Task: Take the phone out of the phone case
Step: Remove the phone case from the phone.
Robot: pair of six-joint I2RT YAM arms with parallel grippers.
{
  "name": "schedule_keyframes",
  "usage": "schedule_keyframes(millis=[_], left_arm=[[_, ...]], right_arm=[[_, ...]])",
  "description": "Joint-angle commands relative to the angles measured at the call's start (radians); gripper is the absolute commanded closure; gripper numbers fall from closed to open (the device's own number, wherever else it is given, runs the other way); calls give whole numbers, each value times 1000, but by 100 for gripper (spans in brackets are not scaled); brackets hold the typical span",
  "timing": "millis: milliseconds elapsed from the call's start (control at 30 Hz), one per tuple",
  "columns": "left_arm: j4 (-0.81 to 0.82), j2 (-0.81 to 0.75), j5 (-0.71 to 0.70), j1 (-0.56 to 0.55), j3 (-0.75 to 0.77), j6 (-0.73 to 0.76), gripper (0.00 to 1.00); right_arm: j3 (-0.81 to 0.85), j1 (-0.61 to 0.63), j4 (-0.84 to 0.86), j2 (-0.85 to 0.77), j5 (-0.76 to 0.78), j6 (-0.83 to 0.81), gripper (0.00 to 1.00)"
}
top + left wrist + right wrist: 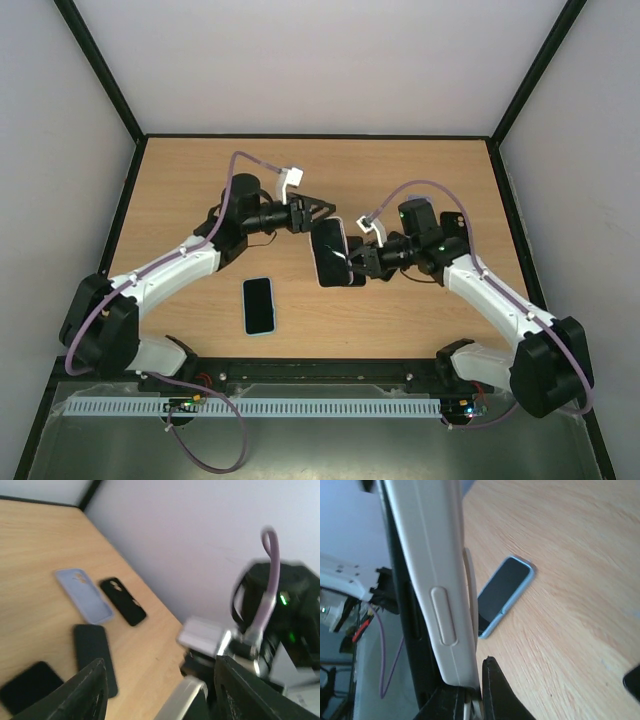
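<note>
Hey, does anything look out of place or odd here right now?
Nothing looks damaged or spilled. The only unusual pose is the cased phone, held aloft by the right gripper; a second phone lies flat.

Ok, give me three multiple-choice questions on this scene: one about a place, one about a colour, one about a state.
1. Where is the blue-cased phone?
A in the left claw
B flat on the table
C on the right arm

2. What colour is the case of the white-cased phone as held by the right claw?
A white
B red
C green

3. How is the left claw?
A shut on a phone
B open
C out of view

Answers:
1 B, it lies screen up on the wood.
2 A, the right wrist view shows its pale white edge.
3 B, its fingers stand apart.
</note>
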Motion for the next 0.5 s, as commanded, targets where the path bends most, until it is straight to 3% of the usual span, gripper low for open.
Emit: schedule_keyframes(millis=[0,167,267,467], left_arm=[[-75,-41,-350,2,39,47,39],[-132,-129,-661,-28,-47,101,34],[-148,-162,-724,-90,-97,167,36],[-264,-136,-988,-334,-145,354,39]], right_arm=[[-72,-9,188,-7,91,220,98],[-105,-34,264,86,155,322,98],[-105,-43,292,167,187,363,98],[-120,-57,363,262,341,499,98]])
